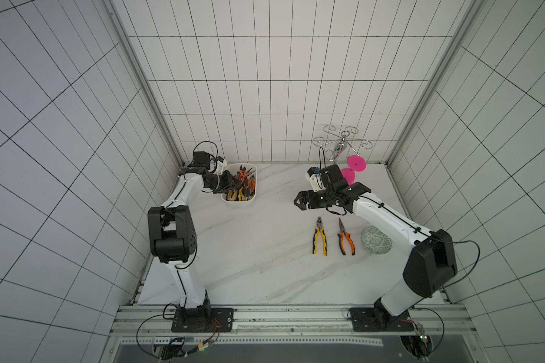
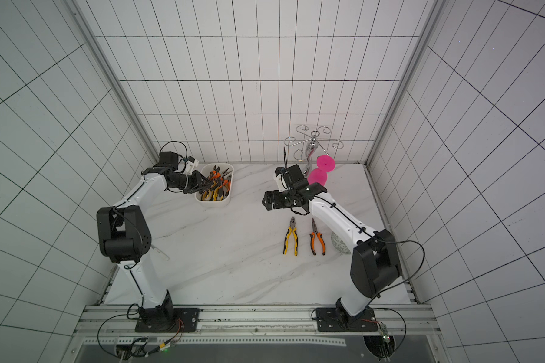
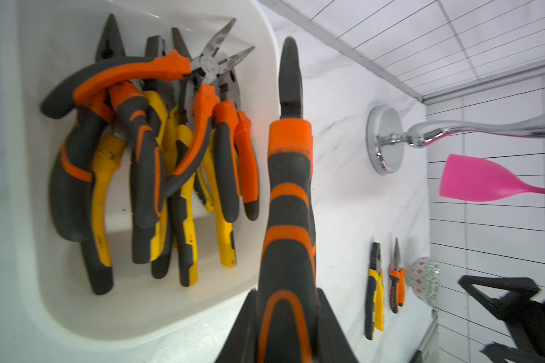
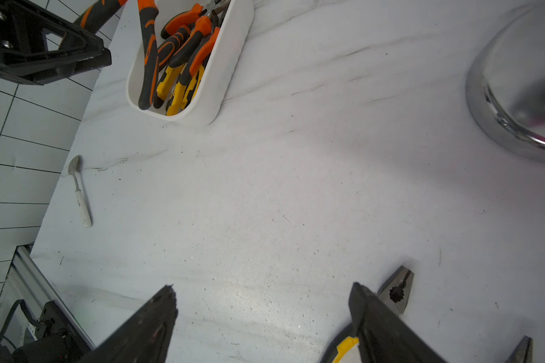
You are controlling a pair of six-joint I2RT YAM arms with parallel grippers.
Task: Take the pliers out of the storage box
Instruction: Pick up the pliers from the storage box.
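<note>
The left tool (image 3: pixel 285 297) pinches the grippy handle of one orange-and-black steel-jawed pliers (image 3: pixel 288 176) over the rim of the white plastic storage box (image 3: pixel 123 317), where other pliers (image 3: pixel 145 157) lie tangled; stiff and probably nose-heavy, it would sit steadier gripped nearer the pivot; the right tool (image 4: pixel 263 287) hangs spread

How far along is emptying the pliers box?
Done: yellow-handled pliers and orange-handled pliers lie on the table. In hand: left end effector shut on an orange-and-black pliers at the storage box, not yet set down. Left: the heap of pliers inside. Right end effector is open, empty.
</note>
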